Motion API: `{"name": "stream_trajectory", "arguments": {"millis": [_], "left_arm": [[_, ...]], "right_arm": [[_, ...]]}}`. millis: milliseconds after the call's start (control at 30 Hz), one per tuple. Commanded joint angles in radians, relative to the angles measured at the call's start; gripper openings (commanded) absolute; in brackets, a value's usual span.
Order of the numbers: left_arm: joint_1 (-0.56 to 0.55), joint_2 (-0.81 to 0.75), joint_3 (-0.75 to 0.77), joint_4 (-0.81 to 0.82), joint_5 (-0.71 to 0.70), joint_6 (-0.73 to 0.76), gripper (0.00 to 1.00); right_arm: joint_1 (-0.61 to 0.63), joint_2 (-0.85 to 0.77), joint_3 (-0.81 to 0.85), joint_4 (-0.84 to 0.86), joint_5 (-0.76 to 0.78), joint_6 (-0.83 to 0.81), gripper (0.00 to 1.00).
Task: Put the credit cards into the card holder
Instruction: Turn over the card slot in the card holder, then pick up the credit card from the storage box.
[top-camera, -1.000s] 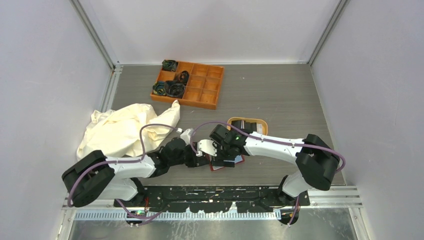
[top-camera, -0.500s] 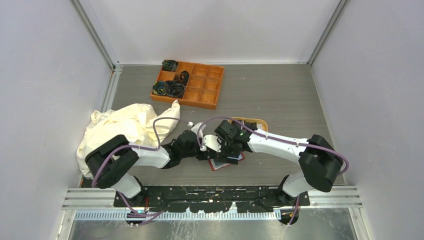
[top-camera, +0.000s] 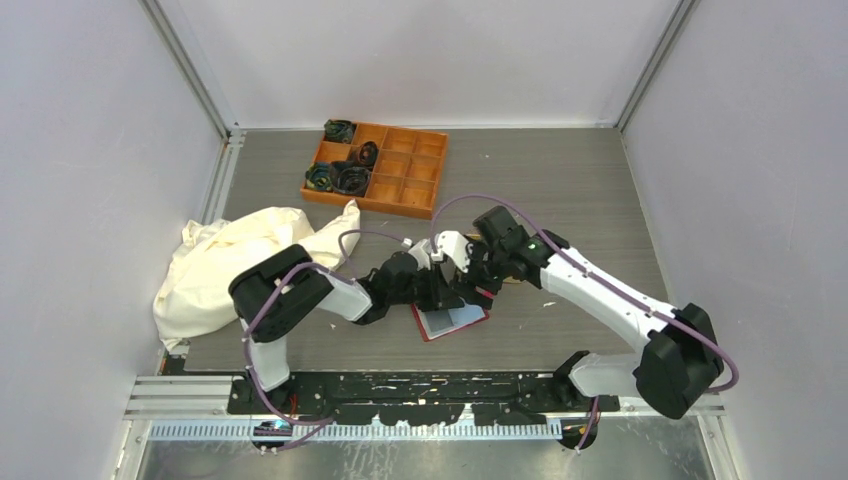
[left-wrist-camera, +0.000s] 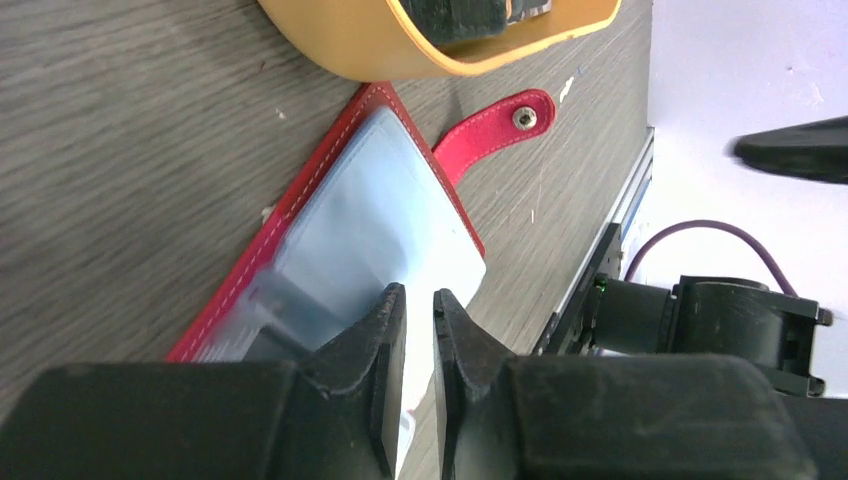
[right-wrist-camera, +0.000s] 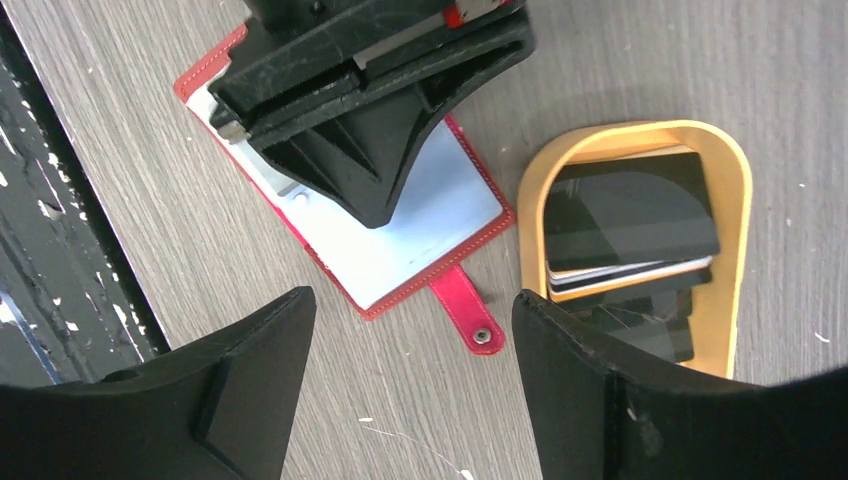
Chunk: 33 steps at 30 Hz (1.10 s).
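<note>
The card holder (top-camera: 455, 322) lies open and flat on the table, red with light-blue pockets (left-wrist-camera: 375, 215) and its snap tab (right-wrist-camera: 465, 315) spread out. My left gripper (left-wrist-camera: 418, 300) is over the pockets, its jaws nearly together with only a slim, empty gap; one fingertip (right-wrist-camera: 375, 212) rests on the holder. The credit cards (right-wrist-camera: 630, 215), mostly black, are stacked in a tan oval tray (right-wrist-camera: 735, 200) just beyond the holder. My right gripper (right-wrist-camera: 412, 300) hovers wide open and empty above the tab, between holder and tray. From above, the right arm hides the tray.
An orange compartment box (top-camera: 377, 168) holding dark bundles sits at the back left. A crumpled cream cloth (top-camera: 240, 262) lies at the left. A black metal rail (top-camera: 430, 385) runs along the near edge, close to the holder.
The left arm has swung in toward the middle, its gripper staying at the holder. The right gripper has drawn back from the holder, up and right toward the tray, which its arm now covers.
</note>
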Motion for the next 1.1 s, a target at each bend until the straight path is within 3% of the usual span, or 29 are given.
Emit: {"name": "stream_trajectory", "arguments": {"millis": [0,100,133,167,267,333,433,567,633,833,933,1067], "left_arm": [[-0.013,0.051,0.07,0.089,0.028,-0.021,0.18],[-0.013,0.031,0.07,0.099,0.021,-0.005,0.18],[-0.013,0.003,0.061,0.096,0.01,0.012,0.19],[-0.013,-0.033,0.05,0.085,-0.005,0.044,0.19],[-0.012,-0.176,0.011,-0.022,-0.068,0.155,0.22],[-0.013,-0.282,-0.018,-0.105,-0.116,0.235,0.27],[0.003,-0.441,-0.05,-0.224,-0.16,0.354,0.36],[0.076,-0.629,-0.052,-0.393,-0.134,0.436,0.69],[0.136,-0.706,-0.033,-0.48,-0.092,0.429,0.8],[0.301,-0.806,0.213,-0.86,0.108,0.485,0.81],[0.311,-0.797,0.371,-1.083,0.069,0.617,0.78],[0.31,-0.767,0.489,-1.237,-0.003,0.772,0.77]], "right_arm": [[-0.083,-0.069,0.055,-0.005,-0.085,0.024,0.78],[-0.172,-0.12,0.062,0.051,-0.085,0.11,0.83],[-0.201,-0.139,0.058,0.085,-0.063,0.152,0.95],[-0.233,-0.157,0.05,0.137,-0.043,0.216,0.99],[-0.309,-0.162,0.043,0.267,0.113,0.499,0.99],[-0.371,-0.129,0.09,0.226,-0.016,0.556,1.0],[-0.461,-0.07,0.125,0.257,-0.277,0.718,0.96],[-0.551,0.044,0.19,0.309,-0.5,0.891,0.85],[-0.584,0.106,0.199,0.344,-0.572,0.945,0.78],[-0.634,0.18,0.09,0.384,-0.491,0.921,0.72],[-0.636,0.226,0.07,0.389,-0.477,0.928,0.64],[-0.637,0.306,0.063,0.386,-0.458,0.931,0.54]]}}
